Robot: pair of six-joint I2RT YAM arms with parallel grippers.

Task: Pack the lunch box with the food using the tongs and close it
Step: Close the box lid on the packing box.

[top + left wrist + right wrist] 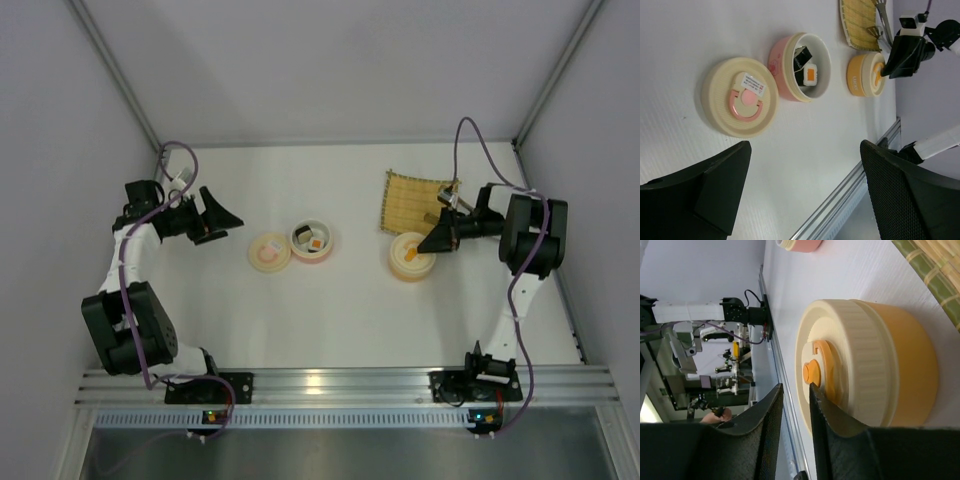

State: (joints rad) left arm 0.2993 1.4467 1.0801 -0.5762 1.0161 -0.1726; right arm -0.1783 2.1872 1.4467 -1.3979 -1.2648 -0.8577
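The pink lunch box stands open mid-table with two sushi rolls in it, one showing its orange centre, one on its side. Its cream lid with a pink handle lies just left of it. An orange lunch box at the right has its cream lid on. My right gripper is at that lid, jaws a narrow gap apart with nothing between them, one finger against the lid top by the orange knob. The tongs lie on the mat's right edge. My left gripper hangs wide open and empty left of the pink lid.
A tan bamboo mat lies behind the orange box. An aluminium rail runs along the table's near edge. Grey walls close in the left, right and back sides.
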